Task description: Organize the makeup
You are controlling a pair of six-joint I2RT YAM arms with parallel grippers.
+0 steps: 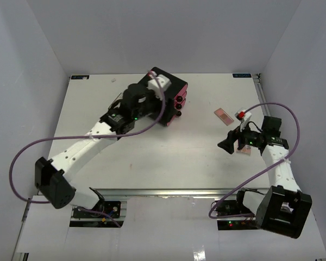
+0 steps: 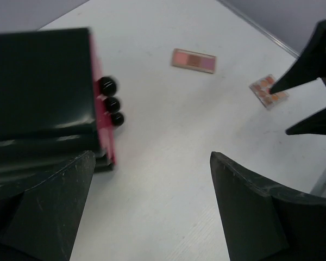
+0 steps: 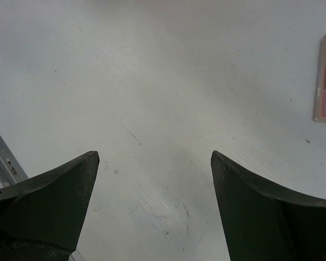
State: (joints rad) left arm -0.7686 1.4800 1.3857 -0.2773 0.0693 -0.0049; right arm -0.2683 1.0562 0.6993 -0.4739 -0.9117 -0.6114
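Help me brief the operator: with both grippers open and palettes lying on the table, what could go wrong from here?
1. The left gripper hangs open right beside the black box; a swing could knock it or its drawer knobs.
2. The pink palette lies flat on the table, so a grasp may push it rather than lift it.
3. The small palette is partly hidden from above, close to the right gripper, which could brush it.

A robotics lab test cell: plain pale walls point(image 1: 27, 65) box in a white table point(image 1: 152, 163) at nine, twelve and three o'clock; aluminium rail point(image 1: 168, 192) and purple cables point(image 1: 54, 140) at six.
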